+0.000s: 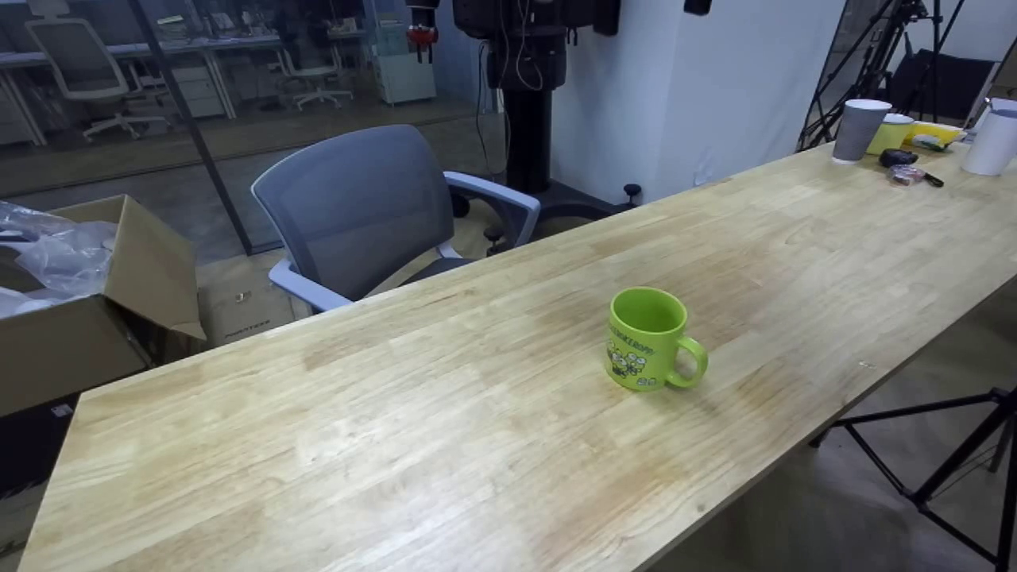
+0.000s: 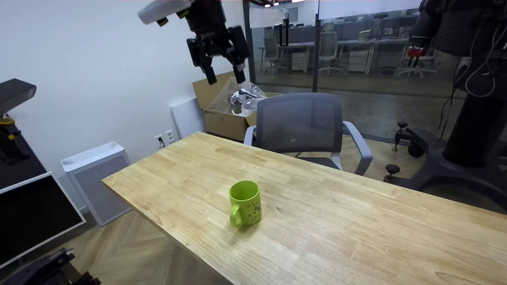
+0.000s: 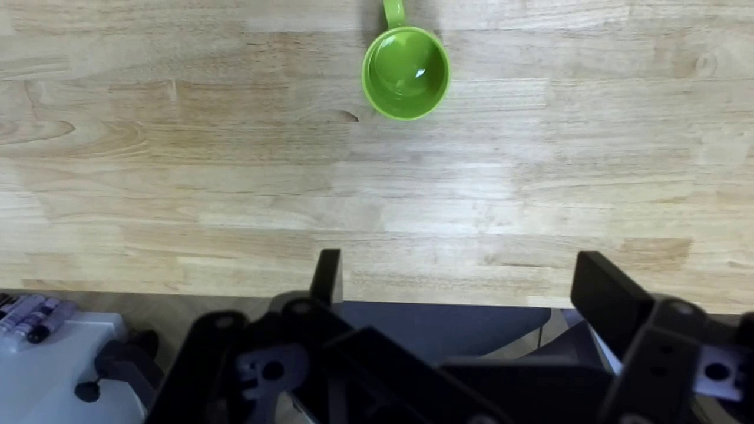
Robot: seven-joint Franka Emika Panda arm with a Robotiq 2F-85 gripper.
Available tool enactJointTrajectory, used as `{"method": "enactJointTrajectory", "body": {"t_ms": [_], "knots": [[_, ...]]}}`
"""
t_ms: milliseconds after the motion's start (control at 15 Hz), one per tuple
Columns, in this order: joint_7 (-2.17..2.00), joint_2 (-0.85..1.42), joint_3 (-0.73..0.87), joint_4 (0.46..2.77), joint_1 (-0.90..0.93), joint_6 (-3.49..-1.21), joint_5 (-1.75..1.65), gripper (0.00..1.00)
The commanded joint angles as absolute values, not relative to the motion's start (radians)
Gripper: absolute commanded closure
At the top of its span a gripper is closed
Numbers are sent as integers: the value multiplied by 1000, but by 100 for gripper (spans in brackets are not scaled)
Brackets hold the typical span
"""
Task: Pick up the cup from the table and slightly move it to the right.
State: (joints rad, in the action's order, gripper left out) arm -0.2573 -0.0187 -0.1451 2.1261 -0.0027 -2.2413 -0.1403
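The cup (image 1: 636, 353) is a lime-green mug with a side handle and printed markings. It stands upright on the table (image 1: 357, 445), a long light wooden top. In an exterior view the cup (image 2: 249, 209) and the table (image 2: 336, 233) also show, with the cup's handle towards the near edge. My gripper (image 2: 225, 77) is high above the tabletop there, open and apart from the cup. In the wrist view the open fingers (image 3: 457, 259) frame the table's edge with nothing between them. The cup (image 3: 405, 73) lies at the top of that view, beyond the fingertips, seen from above.
A grey chair (image 2: 299, 122) stands against the table's long edge. A grey paper cup (image 1: 858, 131), a yellow-green cup (image 1: 890, 133) and a white cylinder (image 1: 991, 143) stand at the table's far end. A cardboard box (image 2: 225, 122) sits beyond the table's short end.
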Motion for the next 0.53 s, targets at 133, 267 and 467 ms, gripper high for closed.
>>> {"method": "enactJointTrajectory", "body": {"t_ms": [133,267,467], "knots": [[-292,180,-100,1998,41,-2217,-137,0],[-311,224,-91,1979,62,-2213,-144,0],[-338,269,-82,1967,98,-2210,-152,0]]}}
